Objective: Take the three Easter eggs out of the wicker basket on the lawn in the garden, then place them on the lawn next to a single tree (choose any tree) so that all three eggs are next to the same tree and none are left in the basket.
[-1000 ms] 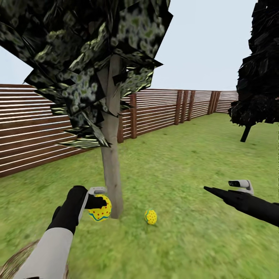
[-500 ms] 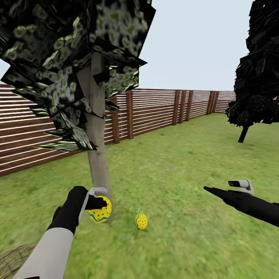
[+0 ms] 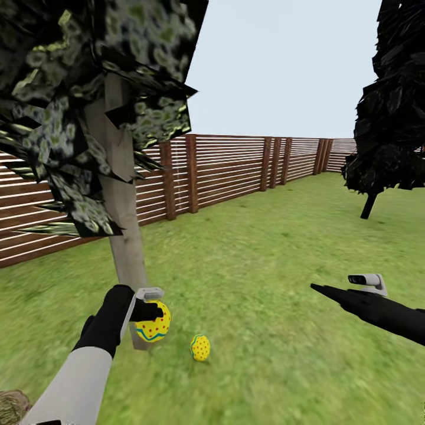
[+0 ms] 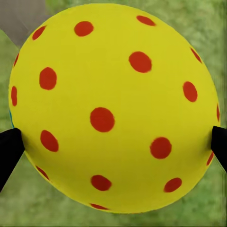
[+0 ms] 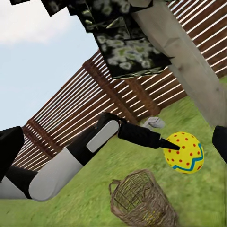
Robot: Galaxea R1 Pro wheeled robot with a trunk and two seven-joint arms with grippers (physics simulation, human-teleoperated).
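1. The left gripper [image 3: 152, 311] is clamped on a yellow egg [image 3: 152, 321] with red dots and a blue zigzag band, held off the grass just in front of the tree trunk [image 3: 121, 236]. In the left wrist view the held egg [image 4: 113, 109] sits between the two dark fingertips [image 4: 8, 151], one pressing on each side.
2. A second egg [image 3: 200, 347], yellow with red dots, lies on the lawn [image 3: 265, 248] near the base of the tree, just beside the held egg and apart from it.
3. The right gripper [image 3: 321, 289] is extended over bare grass, well apart from both eggs; whether its jaws are parted cannot be told.
4. The wicker basket [image 5: 142, 198] appears in the right wrist view, on the grass near the left arm [image 5: 85, 146], its open mouth facing the camera. Its interior cannot be judged.
5. A brown slat fence [image 3: 236, 165] bounds the lawn. An all-black tree [image 3: 392, 106] stands well away on the right.
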